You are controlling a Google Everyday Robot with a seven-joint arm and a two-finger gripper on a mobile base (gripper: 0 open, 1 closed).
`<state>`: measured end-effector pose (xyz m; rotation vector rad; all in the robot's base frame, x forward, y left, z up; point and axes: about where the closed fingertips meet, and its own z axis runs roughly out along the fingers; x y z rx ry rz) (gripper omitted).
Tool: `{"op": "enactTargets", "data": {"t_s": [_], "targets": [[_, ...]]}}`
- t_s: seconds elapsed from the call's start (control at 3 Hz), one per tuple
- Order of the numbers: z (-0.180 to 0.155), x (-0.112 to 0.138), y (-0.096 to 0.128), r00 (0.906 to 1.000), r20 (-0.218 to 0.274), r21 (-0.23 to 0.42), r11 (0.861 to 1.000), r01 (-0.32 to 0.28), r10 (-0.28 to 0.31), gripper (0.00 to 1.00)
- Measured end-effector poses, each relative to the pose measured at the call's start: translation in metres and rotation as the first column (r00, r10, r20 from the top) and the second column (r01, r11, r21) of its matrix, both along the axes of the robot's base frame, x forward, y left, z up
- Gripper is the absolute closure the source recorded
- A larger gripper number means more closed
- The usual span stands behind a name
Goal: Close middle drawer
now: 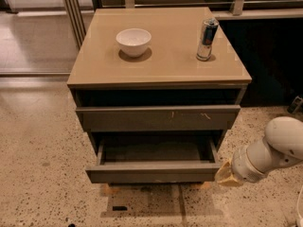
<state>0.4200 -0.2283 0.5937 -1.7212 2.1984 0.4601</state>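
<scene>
View from above and in front of a low cabinet (165,67).

(a) The middle drawer (151,172) stands pulled out toward me. Its flat, unmarked grey-brown front is well forward of the cabinet face, and its dark, shallow box is open to view.

(b) Directly above it, a similar front (158,118) bearing small white scratches sits further back. A dark recess lies between this front and the cabinet top.

(c) The gripper (228,174) is the pale yellowish tip at the end of my white arm (279,148). It lies at the lower right, just beside the right end of the middle drawer's front. I cannot tell whether it touches the front; the gripper is shut.

(d) On the cabinet top, a white bowl (133,40) rests left of centre and a can (207,38) stands upright toward the right edge. The two are well apart.

(e) The speckled floor (42,164) surrounds the cabinet. A small dark object (120,208) lies on it below the drawer front.
</scene>
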Motion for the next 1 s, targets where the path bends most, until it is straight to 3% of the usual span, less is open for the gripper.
{"op": "enactTargets", "data": {"t_s": [0.33, 0.67, 1.0], "targets": [[-0.062, 0.003, 0.001, 0.9991, -0.04, 0.127, 0.992, 0.016, -0.011, 1.0], [-0.12, 0.007, -0.001, 0.9948, -0.096, 0.228, 0.972, 0.054, -0.033, 1.0], [-0.138, 0.002, 0.006, 0.9916, -0.126, 0.247, 0.967, 0.061, -0.031, 1.0]]}}
